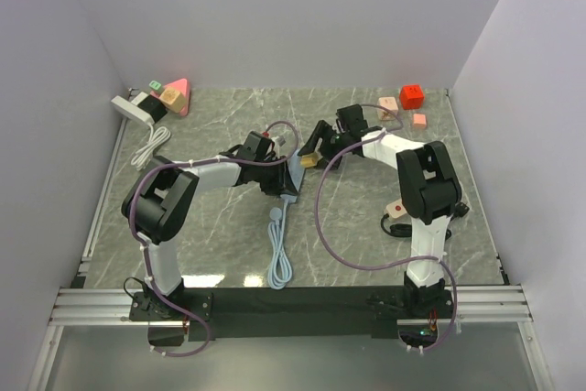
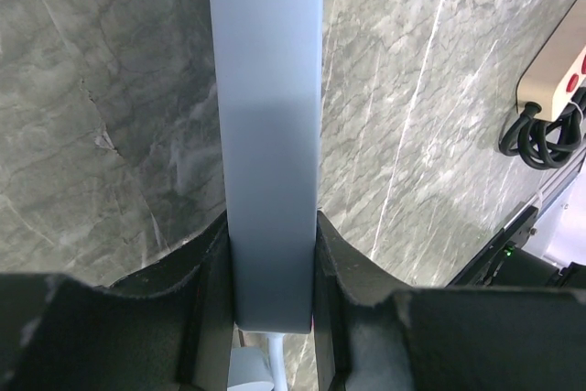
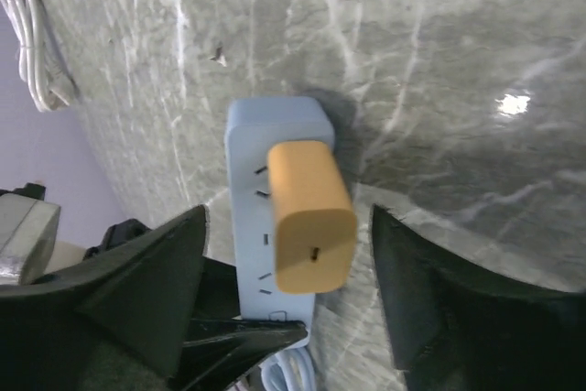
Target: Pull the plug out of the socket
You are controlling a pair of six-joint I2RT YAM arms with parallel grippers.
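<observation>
Right wrist view, right hand (image 3: 286, 219) spread around orange plug (image 3: 309, 212), left hand (image 2: 272, 249) pinching blue socket (image 2: 265, 125)

Pale blue power strip (image 3: 249, 139), its cord (image 1: 277, 258) the same blue. Mustard-orange plug (image 3: 311, 212). Grey-green marble tabletop (image 1: 229, 112) with white veins. Black left gripper (image 2: 273, 267) and right gripper (image 3: 288, 222). Red cube (image 1: 411, 96). Purple arm cables (image 1: 318, 217).

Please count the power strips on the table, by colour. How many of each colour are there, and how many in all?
light blue plastic power strip: 1
white plastic power strip: 1
beige plastic power strip with red switches: 1
Total: 3
</observation>
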